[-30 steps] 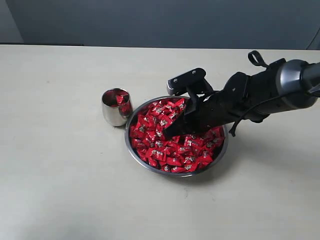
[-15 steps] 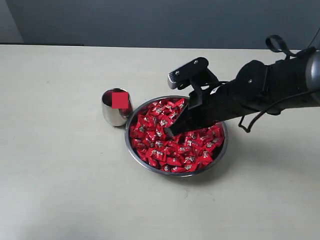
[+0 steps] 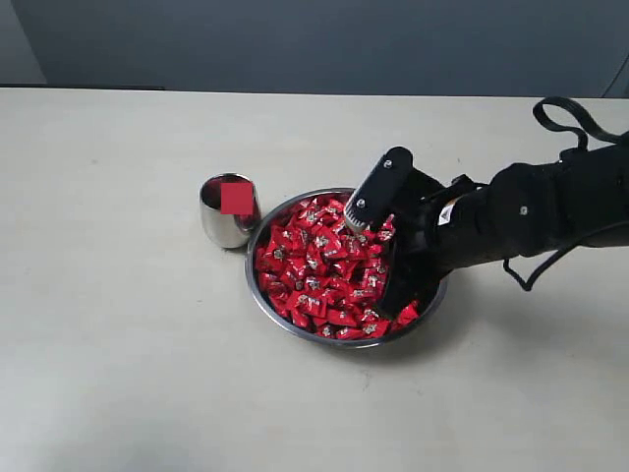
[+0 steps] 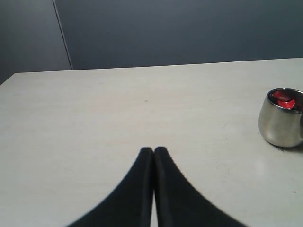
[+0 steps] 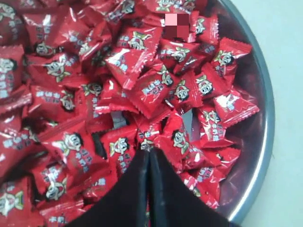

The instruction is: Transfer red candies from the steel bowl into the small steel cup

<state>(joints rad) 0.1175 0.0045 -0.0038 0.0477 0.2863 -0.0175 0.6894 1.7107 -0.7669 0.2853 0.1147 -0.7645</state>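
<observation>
The steel bowl (image 3: 334,343) sits mid-table, heaped with red candies (image 3: 314,270). Just left of it stands the small steel cup (image 3: 224,221), with red candy showing inside. My right gripper (image 3: 386,307) points down into the right side of the bowl. In the right wrist view its jaws are shut (image 5: 148,152), tips against a candy (image 5: 142,90) in the pile near the bowl's wall (image 5: 267,118); whether a wrapper is pinched I cannot tell. My left gripper (image 4: 154,149) is shut and empty over bare table, with the cup (image 4: 279,123) off to one side.
The right arm's black body (image 3: 531,211) reaches in from the right, and its cable loop (image 3: 565,113) sticks up above it. A pale tabletop (image 3: 118,324) spreads all around, with a dark wall (image 3: 295,39) behind.
My right gripper has swung from the bowl's middle-left to its right side and tipped steeply downward. The arm has pulled back to the right. The jaws stayed shut.
</observation>
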